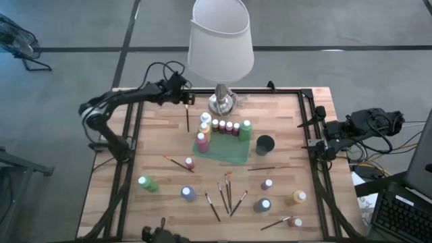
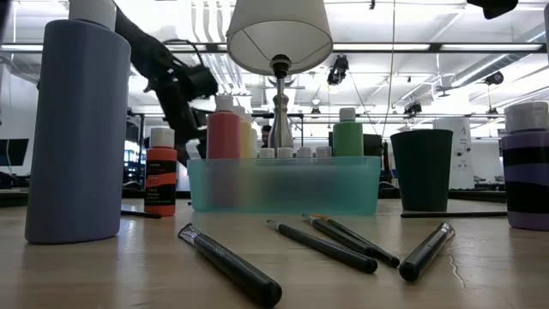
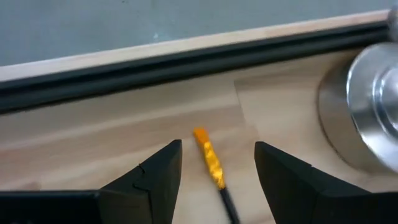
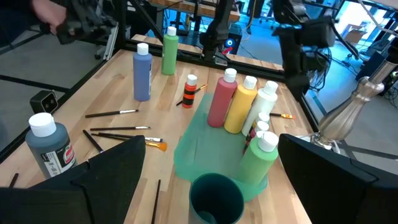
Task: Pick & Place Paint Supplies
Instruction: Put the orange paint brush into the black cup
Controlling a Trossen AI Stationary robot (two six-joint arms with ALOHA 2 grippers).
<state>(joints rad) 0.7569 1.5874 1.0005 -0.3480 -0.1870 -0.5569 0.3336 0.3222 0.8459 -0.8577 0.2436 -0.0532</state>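
Observation:
My left gripper (image 1: 187,101) (image 3: 217,149) is open near the table's far edge, left of the lamp base. It points down over a thin paintbrush (image 1: 187,116). Its fingers stand on either side of the brush's orange bristle end (image 3: 208,158) without touching it, and the brush lies flat on the wood. A green tray (image 1: 226,150) holds pink, yellow, white, green and small maroon bottles (image 1: 223,125). Loose bottles (image 1: 188,194) and several brushes (image 1: 226,192) lie nearer the near edge. My right gripper (image 1: 316,135) (image 4: 208,140) waits open at the table's right edge.
The white-shaded lamp's silver base (image 1: 221,102) (image 3: 373,118) stands just right of my left gripper. A dark green cup (image 1: 265,144) sits right of the tray. A black rail (image 3: 186,68) runs along the far edge. There is bare wood left of the tray.

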